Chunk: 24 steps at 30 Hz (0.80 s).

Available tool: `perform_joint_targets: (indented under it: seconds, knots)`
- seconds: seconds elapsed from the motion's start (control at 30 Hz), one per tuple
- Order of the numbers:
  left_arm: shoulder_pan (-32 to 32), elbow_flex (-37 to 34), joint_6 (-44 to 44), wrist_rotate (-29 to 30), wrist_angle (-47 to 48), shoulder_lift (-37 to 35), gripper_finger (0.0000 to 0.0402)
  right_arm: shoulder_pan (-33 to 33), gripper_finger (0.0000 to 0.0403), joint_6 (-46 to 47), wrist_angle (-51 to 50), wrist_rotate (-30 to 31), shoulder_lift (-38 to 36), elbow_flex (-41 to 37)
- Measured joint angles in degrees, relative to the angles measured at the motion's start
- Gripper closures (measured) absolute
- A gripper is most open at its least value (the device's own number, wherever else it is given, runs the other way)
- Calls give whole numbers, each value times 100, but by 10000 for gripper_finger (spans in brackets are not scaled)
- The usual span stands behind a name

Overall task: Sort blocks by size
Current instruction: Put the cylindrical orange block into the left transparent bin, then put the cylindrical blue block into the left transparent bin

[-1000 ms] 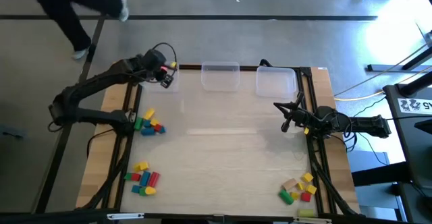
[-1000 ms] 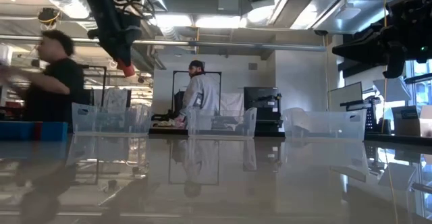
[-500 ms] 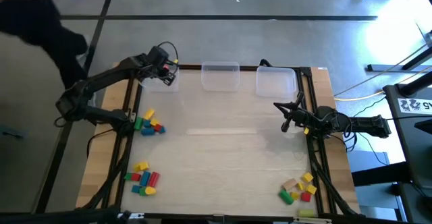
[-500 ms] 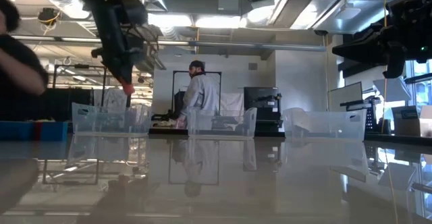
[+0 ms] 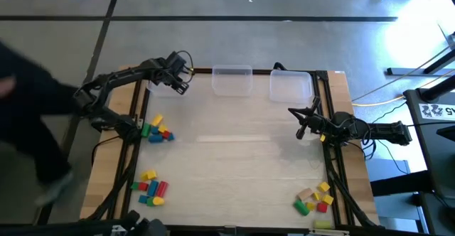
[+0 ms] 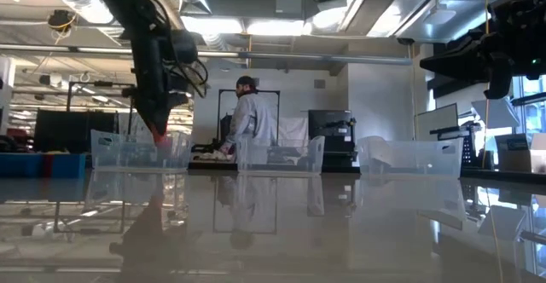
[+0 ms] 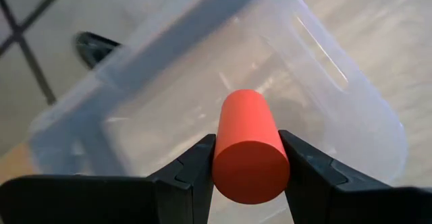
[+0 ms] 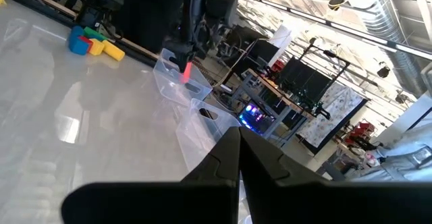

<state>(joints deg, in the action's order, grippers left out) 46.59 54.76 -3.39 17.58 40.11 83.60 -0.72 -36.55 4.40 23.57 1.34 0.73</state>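
My left gripper (image 7: pixel 248 158) is shut on a red cylinder block (image 7: pixel 248 143) above the clear bin (image 7: pixel 317 102) at the table's far left corner. In the low view the cylinder (image 6: pixel 161 133) hangs at about the height of that bin's rim (image 6: pixel 141 135). Loose blocks lie on the table in groups: at the left edge (image 5: pixel 157 130), at the near left (image 5: pixel 151 186) and at the near right (image 5: pixel 314 199). My right gripper (image 5: pixel 301 126) waits shut at the table's right side, holding nothing. My left gripper pinches the red cylinder's curved side (image 7: pixel 220 158) between its two fingers (image 7: pixel 194 162), near the end facing the wrist. The fingers slant steeply down from the table's near left and lie along the cylinder. The cylinder sticks out past the fingertips, lifted clear above the bin's inside.
Two more clear bins stand along the far edge, one in the middle (image 5: pixel 232 79) and one toward the right (image 5: pixel 290 85). The wide middle of the table (image 5: pixel 234 151) is bare. A person passes on the floor left of the table (image 5: pixel 28 122); another stands in the room behind (image 6: pixel 249 117).
My left gripper has come down and gone toward the far-left bin with the red cylinder, tipping more steeply downward; the cylinder has sunk from well above the bin to about rim height. The person left of the table has kept walking.
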Motion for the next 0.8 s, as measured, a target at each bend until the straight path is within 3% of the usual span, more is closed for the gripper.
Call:
perform_joint_targets:
  seconds: [0.37, 0.8]
  knots:
    - [-2, 0, 63, -179, -72, 634, 249, 0, 391, -1, -1, 0, 0, 0]
    - [-2, 143, 56, -178, 61, 584, 197, -1, 391, 0, -5, 2, 0, 0]
